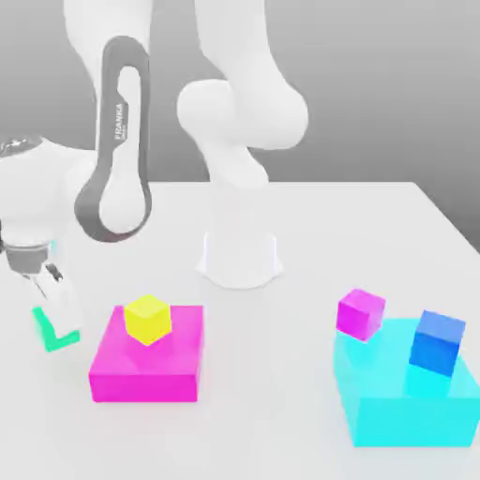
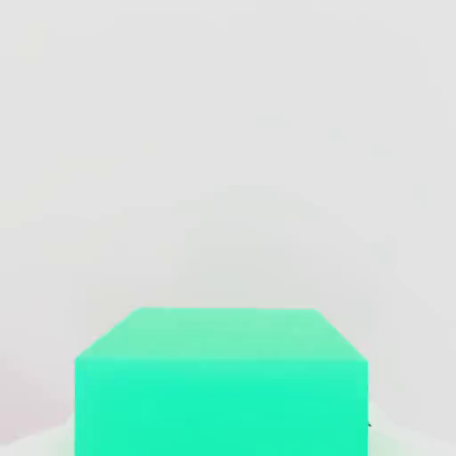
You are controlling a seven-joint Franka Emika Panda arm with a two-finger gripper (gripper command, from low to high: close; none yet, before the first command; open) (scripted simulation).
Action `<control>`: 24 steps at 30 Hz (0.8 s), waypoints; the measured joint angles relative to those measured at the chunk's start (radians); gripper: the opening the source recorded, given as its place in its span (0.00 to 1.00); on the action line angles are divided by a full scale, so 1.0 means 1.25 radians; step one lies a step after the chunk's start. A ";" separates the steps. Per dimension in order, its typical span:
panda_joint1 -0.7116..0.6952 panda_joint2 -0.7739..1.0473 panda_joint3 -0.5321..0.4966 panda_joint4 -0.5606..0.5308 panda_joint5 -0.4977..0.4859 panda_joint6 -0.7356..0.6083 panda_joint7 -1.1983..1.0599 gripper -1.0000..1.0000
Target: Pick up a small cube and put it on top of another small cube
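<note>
The small teal-green cube (image 1: 44,330) rests on the white table at the exterior view's left, partly covered by a white finger (image 1: 62,302). My gripper (image 1: 56,317) reaches down over it, and its fingers are shut on the cube's sides. In the hand view the green cube (image 2: 221,383) sits very close in front of the camera. The small magenta-pink cube (image 1: 361,313) stands on a corner of a large cyan block (image 1: 403,408) at the exterior view's right, far from my gripper.
A small blue cube (image 1: 437,341) sits on the cyan block beside the pink cube. A small yellow cube (image 1: 148,319) lies on a large flat magenta block (image 1: 145,373), just right of my gripper. The arm's white base (image 1: 239,258) stands mid-table.
</note>
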 joint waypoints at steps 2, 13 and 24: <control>0.073 -0.052 0.042 -0.005 -0.002 -0.044 0.049 0.00; 0.374 -0.312 0.311 -0.026 0.065 -0.271 0.309 0.00; 0.534 -0.325 0.531 -0.078 0.112 -0.233 0.469 0.00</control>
